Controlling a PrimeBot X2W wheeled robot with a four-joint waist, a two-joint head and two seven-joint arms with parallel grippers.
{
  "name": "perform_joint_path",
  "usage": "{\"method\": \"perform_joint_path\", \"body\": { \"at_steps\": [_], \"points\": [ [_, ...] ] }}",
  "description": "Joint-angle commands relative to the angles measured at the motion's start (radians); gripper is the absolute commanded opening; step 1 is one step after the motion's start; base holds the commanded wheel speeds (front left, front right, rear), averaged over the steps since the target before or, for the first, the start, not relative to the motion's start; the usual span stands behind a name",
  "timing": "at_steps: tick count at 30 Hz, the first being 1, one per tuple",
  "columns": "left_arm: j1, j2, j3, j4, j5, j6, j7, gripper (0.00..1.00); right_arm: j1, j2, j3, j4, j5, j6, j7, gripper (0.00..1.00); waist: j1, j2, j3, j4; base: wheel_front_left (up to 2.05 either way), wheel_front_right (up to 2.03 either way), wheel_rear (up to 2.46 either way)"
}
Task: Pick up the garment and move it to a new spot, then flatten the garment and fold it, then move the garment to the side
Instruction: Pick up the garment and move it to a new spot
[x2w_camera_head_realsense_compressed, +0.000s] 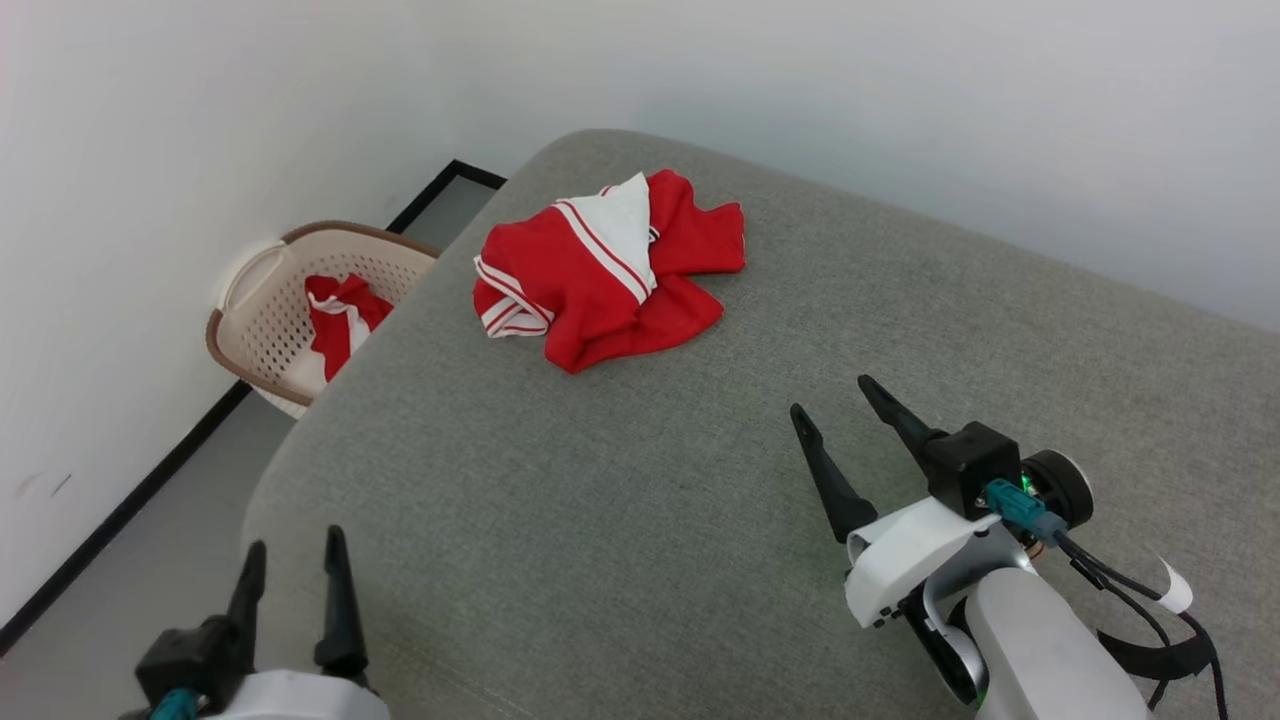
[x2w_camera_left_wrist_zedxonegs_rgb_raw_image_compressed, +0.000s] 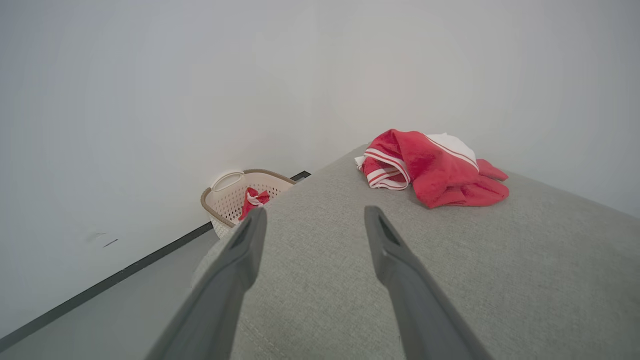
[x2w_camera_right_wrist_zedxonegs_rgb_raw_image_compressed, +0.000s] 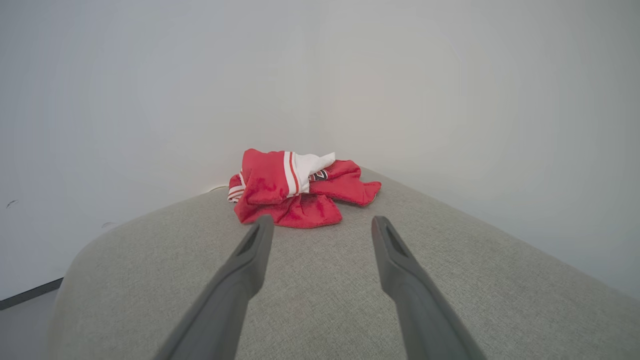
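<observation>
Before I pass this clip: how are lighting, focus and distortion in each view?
Head view: soft even light, no glare; the garment is sharp, casting a faint shadow on the grey cushion. Left wrist view: wide-angle stretching, left hand slightly soft up close. Right wrist view: same stretching, right hand soft, garment clear.

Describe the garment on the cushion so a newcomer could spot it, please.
Near the far end of the grey cushioned surface lies the garment, crumpled red with white striped trim. Unlike the red cloth in the floor basket, it lies on top.
</observation>
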Motion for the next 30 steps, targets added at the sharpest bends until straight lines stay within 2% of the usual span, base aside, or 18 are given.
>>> {"method": "perform_joint_path", "body": {
  "at_steps": [1, 4, 8, 11, 12, 15, 18, 20, 22, 26, 30],
  "points": [
    [-0.016, -0.003, -0.008, 0.010, 0.005, -0.006, 0.000, 1.00, 0.006, -0.009, -0.005, -0.008, 0.004, 0.000, -0.001, 1.00, 0.0000, 0.0000, 0.005, -0.003, 0.00, 0.00, 0.00],
    [-0.052, -0.002, -0.029, 0.037, 0.013, -0.018, 0.000, 1.00, 0.033, -0.014, -0.032, -0.029, 0.000, 0.000, -0.001, 1.00, 0.0000, 0.0000, 0.006, -0.010, 0.00, 0.00, 0.00],
    [-0.144, 0.035, -0.104, 0.096, 0.032, -0.034, 0.000, 1.00, 0.077, -0.010, -0.072, -0.076, -0.004, 0.000, -0.001, 1.00, 0.0000, 0.0000, 0.014, -0.034, 0.00, 0.00, 0.00],
    [-0.254, 0.083, -0.169, 0.147, 0.035, -0.039, 0.000, 1.00, 0.073, -0.010, -0.064, -0.097, -0.016, 0.000, -0.001, 1.00, 0.0000, 0.0000, 0.057, -0.107, 0.00, 0.00, 0.00],
    [-0.254, 0.083, -0.169, 0.147, 0.035, -0.039, 0.000, 1.00, 0.073, -0.010, -0.064, -0.097, -0.016, 0.000, -0.001, 1.00, 0.0000, 0.0000, 0.057, -0.107, 0.00, 0.00, 0.00],
    [-0.387, 0.146, -0.233, 0.212, -0.008, -0.040, 0.000, 1.00, 0.044, -0.009, -0.059, -0.116, -0.029, 0.000, -0.001, 1.00, 0.0000, 0.0000, 0.114, -0.189, 0.00, 0.00, 0.00],
    [-0.528, 0.215, -0.291, 0.305, -0.097, -0.040, 0.012, 1.00, 0.012, -0.003, -0.056, -0.138, -0.034, 0.000, -0.001, 1.00, 0.0000, 0.0000, 0.181, -0.276, 0.00, 0.00, 0.00],
    [-0.615, 0.286, -0.333, 0.377, -0.142, -0.039, 0.046, 1.00, -0.010, -0.002, -0.054, -0.150, -0.036, 0.000, -0.001, 1.00, 0.0000, 0.0000, 0.223, -0.336, 0.00, 0.00, 0.00],
    [-0.690, 0.331, -0.377, 0.452, -0.222, -0.039, 0.098, 1.00, -0.029, 0.002, -0.060, -0.163, -0.030, 0.000, -0.001, 1.00, 0.0000, 0.0000, 0.254, -0.390, 0.00, 0.00, 0.00],
    [-0.787, 0.430, -0.463, 0.575, -0.371, -0.039, 0.250, 1.00, -0.023, 0.007, -0.060, -0.171, -0.019, 0.000, -0.001, 1.00, 0.0000, 0.0000, 0.272, -0.481, 0.00, 0.00, 0.00],
    [-0.817, 0.514, -0.559, 0.636, -0.509, -0.039, 0.417, 1.00, -0.016, 0.008, -0.037, -0.190, 0.008, 0.000, -0.001, 1.00, 0.0000, 0.0000, 0.271, -0.554, 0.00, 0.00, 0.00]
  ]
}}
